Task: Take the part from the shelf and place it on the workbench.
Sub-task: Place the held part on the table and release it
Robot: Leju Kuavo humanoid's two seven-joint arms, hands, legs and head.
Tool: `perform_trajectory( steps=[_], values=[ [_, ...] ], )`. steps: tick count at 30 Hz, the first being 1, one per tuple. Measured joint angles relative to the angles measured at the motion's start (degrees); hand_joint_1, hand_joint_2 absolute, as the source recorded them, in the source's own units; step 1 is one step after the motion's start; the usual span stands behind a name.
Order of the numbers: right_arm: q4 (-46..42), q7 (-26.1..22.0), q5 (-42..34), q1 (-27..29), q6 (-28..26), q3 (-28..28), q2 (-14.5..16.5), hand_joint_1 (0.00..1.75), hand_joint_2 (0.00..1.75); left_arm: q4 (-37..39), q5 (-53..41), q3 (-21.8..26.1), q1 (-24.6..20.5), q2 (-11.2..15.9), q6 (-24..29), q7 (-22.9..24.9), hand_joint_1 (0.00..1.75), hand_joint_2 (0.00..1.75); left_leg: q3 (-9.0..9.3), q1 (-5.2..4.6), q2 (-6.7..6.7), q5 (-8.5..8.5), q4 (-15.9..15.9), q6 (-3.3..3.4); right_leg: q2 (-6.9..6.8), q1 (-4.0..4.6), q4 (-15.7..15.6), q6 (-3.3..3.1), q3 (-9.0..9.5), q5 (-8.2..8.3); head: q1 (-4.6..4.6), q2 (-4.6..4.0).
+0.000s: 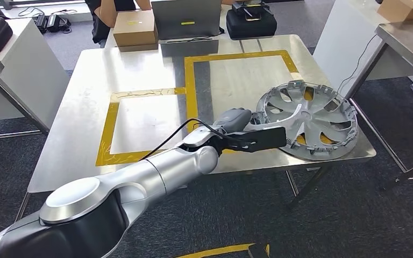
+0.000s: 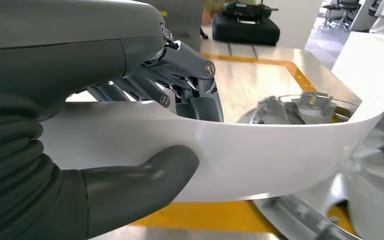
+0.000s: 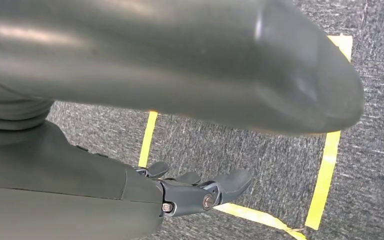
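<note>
Hubcap [image 1: 311,119] on workbench [image 1: 140,70] edge, white curved part gripped by left hand [image 1: 235,121]; right hand [image 3: 200,192] hangs empty, fingers apart.

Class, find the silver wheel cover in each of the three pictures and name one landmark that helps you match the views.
Head view: the wheel cover lies at the workbench's near right corner, next to a white curved part gripped by the left hand.
Left wrist view: the wheel cover is the grey spoked piece at the right, behind the pale band between the thumb and the fingers.
Right wrist view: not in it.
Shared landmark: the yellow tape on the workbench, seen in the head and left wrist views.
</note>
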Motion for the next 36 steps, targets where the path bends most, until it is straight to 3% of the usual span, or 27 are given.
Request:
perform_trajectory(
  steps=[10,16,25,36],
  values=[
    [0.0,0.0,0.5,0.03,0.9,0.56,0.39,0.0,0.0,3.65,-17.56,-7.24,-2.19,0.15,0.83,3.42,1.75,1.75,-0.01,0.0,0.0,0.01,0.0,0.0,0.0,0.0,0.0,0.0,0.0,0.0,0.0,0.0],
    [0.0,-0.28,0.34,0.31,0.95,0.61,0.47,0.0,0.0,4.75,-31.5,-9.17,-2.39,0.18,0.76,4.72,1.75,1.75,-0.02,0.0,0.0,0.0,0.01,0.01,0.0,0.0,-0.01,0.0,0.0,0.0,0.0,0.0],
    [0.0,-0.8,0.24,0.64,1.43,0.61,0.61,0.0,0.0,8.58,-36.43,-9.3,-2.37,0.23,0.54,5.56,1.75,1.75,-0.01,0.0,0.0,0.01,0.01,0.0,0.0,0.01,-0.01,0.0,0.0,0.01,0.0,0.0],
    [0.0,-0.96,0.53,1.21,1.69,0.6,0.61,0.0,0.0,13.92,-36.43,-9.1,-2.41,1.51,4.24,7.53,1.75,1.75,-0.02,0.0,0.0,0.01,0.01,0.0,0.01,0.01,-0.01,0.0,0.0,0.0,0.0,0.0]
  ],
)
